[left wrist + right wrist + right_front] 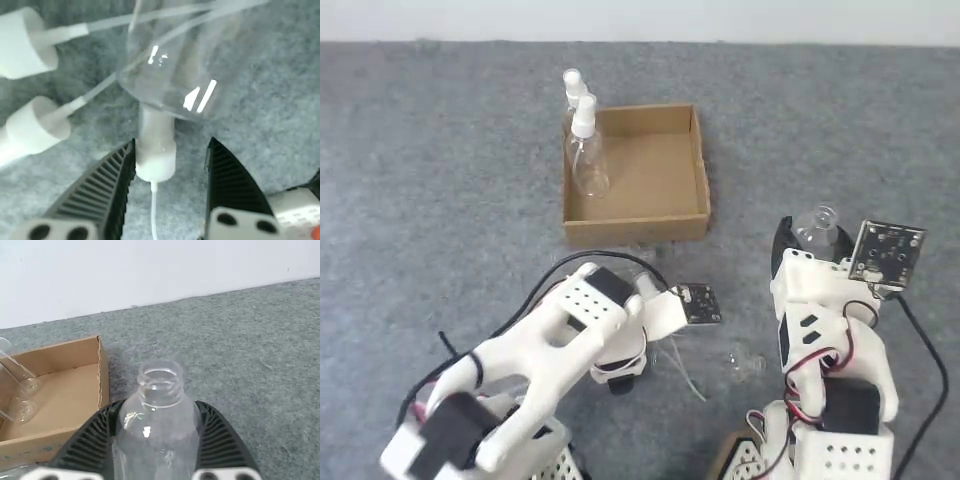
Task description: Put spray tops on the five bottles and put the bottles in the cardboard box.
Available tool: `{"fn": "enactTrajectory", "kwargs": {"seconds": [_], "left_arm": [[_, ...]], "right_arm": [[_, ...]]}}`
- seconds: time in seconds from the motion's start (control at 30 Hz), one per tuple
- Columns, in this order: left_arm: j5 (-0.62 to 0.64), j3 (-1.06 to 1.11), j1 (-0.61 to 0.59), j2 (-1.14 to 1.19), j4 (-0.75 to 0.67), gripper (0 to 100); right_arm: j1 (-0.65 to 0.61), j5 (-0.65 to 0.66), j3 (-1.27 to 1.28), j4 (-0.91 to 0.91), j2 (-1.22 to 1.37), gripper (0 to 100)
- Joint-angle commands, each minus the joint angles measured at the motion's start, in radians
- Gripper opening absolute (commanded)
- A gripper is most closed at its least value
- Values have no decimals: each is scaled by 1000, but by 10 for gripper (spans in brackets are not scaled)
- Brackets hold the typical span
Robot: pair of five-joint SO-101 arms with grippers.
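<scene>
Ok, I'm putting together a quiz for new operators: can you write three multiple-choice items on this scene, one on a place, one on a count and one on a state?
1. Where is the uncapped bottle? A on a shelf; B in the right hand; C in a person's hand.
2. How many bottles are in the cardboard box? A two; B one; C five.
3. How is the left hand? A shut on a bottle; B shut on nothing; C open around a spray top.
B: that hand grips the bottle's body. A: two capped bottles lean at one wall. C: the top lies between its spread jaws.
</scene>
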Motion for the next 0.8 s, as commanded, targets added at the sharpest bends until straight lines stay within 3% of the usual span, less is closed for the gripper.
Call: {"fn": "enactTrajectory", "kwargs": {"seconds": [0.0,0.47,0.77], "left_arm": [[-9,-48,2,20,-18,173],[-9,-56,2,71,-8,51],[-9,-124,0,-138,212,14]], "right_arm": [[5,-5,9,-38,-7,41],[4,-5,17,-39,-16,41],[4,-5,20,-39,-16,41]]}}
